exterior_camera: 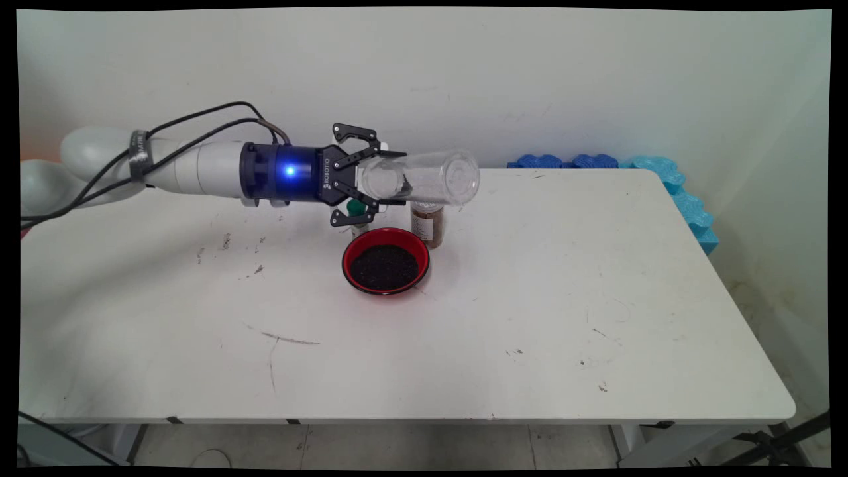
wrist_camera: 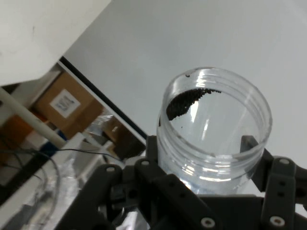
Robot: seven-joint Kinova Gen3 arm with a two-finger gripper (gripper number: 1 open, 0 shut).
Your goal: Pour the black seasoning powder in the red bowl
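Main view, upper centre of frame: the gripper points toward frame right, held level above the white table, its fingers clamped on a clear plastic jar. The jar lies on its side in the air, its closed base toward frame right.

Hand view: the jar sits between the fingers with its threaded mouth facing the camera. A small patch of black granules clings to its inner wall; otherwise it looks nearly empty.

Main view, just below the jar: a red bowl stands on the table, filled with black granules. Just behind the bowl stand a small jar of brown contents and a green-capped bottle, the latter partly hidden by the gripper. Blue foam pieces line the table's far right edge.
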